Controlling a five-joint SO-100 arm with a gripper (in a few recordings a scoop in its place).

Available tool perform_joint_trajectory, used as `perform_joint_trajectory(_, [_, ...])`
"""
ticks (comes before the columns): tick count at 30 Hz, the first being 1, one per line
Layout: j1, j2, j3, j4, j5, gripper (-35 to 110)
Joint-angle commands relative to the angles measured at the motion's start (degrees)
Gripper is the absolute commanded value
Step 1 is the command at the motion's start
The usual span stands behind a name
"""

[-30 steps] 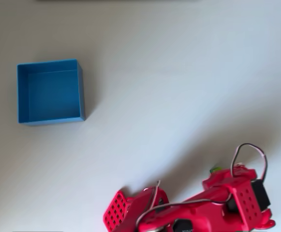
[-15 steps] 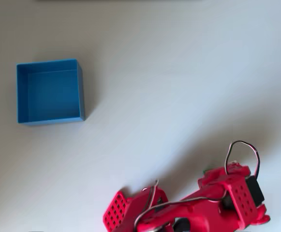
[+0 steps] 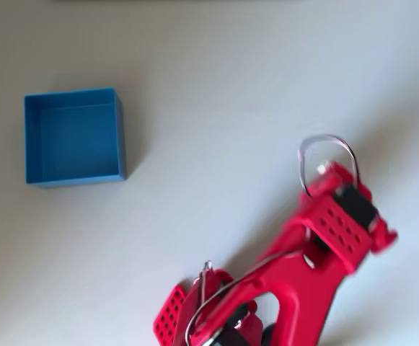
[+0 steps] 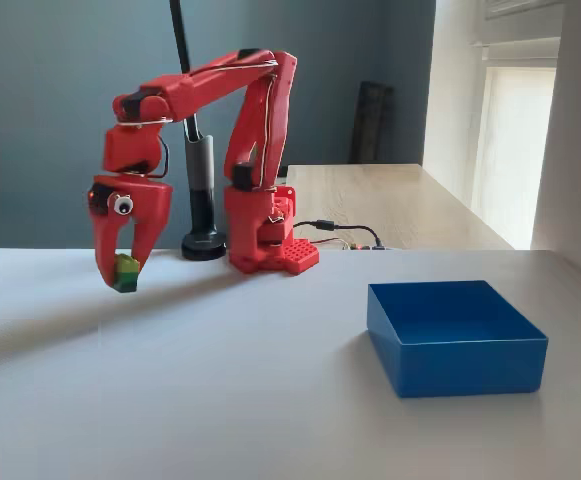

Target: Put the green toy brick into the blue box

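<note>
Green toy brick (image 4: 125, 272), clamped between the fingertips of the red gripper (image 4: 122, 268) and held clear of the table (image 4: 270, 400) at left of the fixed view, with the blue box (image 4: 455, 340) well apart at lower right.

Likely home room or small office used as hobby robotics bench. Evidence in fixed view: plain white matte tabletop (image 4: 270, 400) carrying small red plastic robot arm (image 4: 255, 120) on perforated base; dark blue-grey painted wall (image 4: 50, 100) behind; light wooden desk (image 4: 390, 200) further back; bright window with pale blind (image 4: 515, 140) at right, daylight only; black pole on round base (image 4: 202, 200) beside arm, probably lamp or camera stand; thin cables (image 4: 345, 232) trailing from arm base.
</note>
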Motion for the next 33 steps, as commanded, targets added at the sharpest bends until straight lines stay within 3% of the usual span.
perform_joint_trajectory(1, [-9.0,1.1,-6.4,-0.4,-3.6,0])
perform_joint_trajectory(16, [-41.7,1.2,-10.3,-1.9,-15.9,0])
perform_joint_trajectory(33, [-70.3,1.6,-12.9,-1.8,-16.9,0])
